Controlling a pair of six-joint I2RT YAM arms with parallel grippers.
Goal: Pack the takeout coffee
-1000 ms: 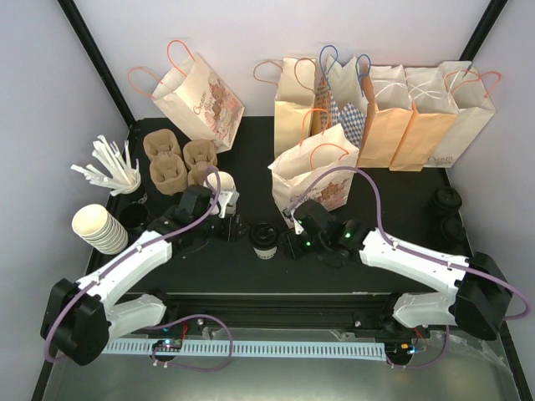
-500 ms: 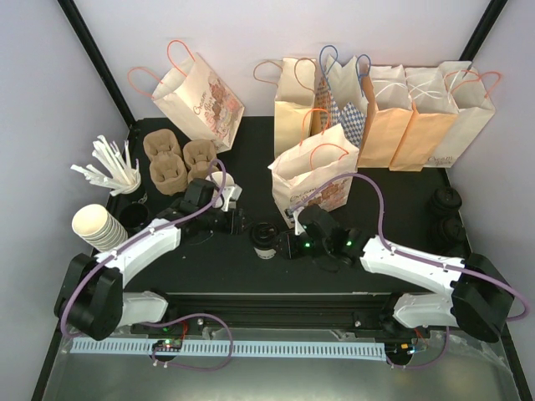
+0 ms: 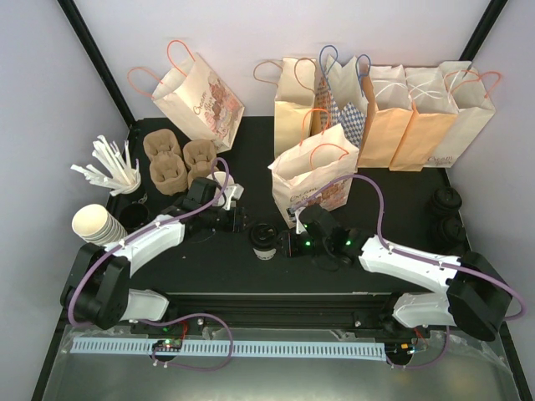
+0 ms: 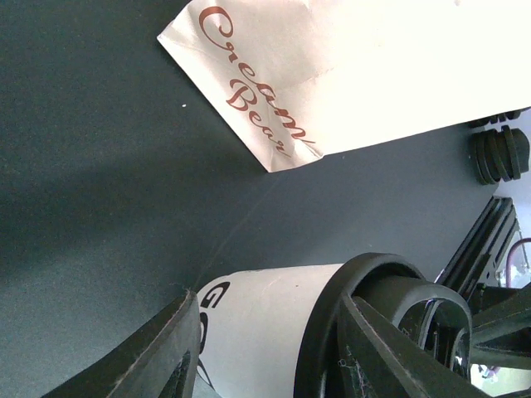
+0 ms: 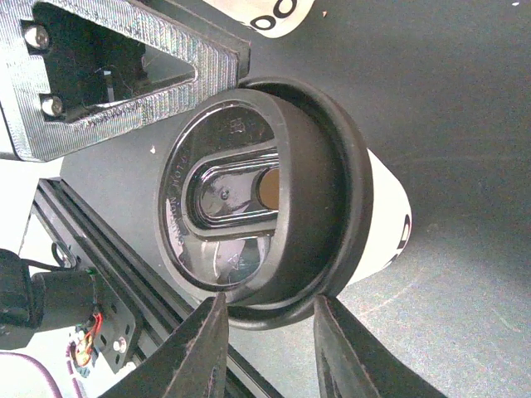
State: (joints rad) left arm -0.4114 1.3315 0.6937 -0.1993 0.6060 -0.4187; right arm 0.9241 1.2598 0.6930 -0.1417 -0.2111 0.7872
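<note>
left gripper (image 3: pixel 237 220) nearer lidded cup (image 3: pixel 265 240); "cream bear" bag (image 4: pixel 357 75) just beyond

We see a black table (image 3: pixel 401 188) carrying the lidded takeout coffee (image 3: pixel 265 239) at centre, paper bags (image 3: pixel 393 109) along the back, cardboard cup carriers (image 3: pixel 177 160), stacked white cups (image 3: pixel 99 227) and black lids (image 3: pixel 445 213).

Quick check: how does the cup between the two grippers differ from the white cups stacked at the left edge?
The lidded cup wears a black lid; the stacked cups have none, and the top one is open. The lidded cup stands alone; the stacked cups are nested together. The lidded cup shows black lettering on its side; the stacked cups look plain from above. Both are white paper cups.
</note>
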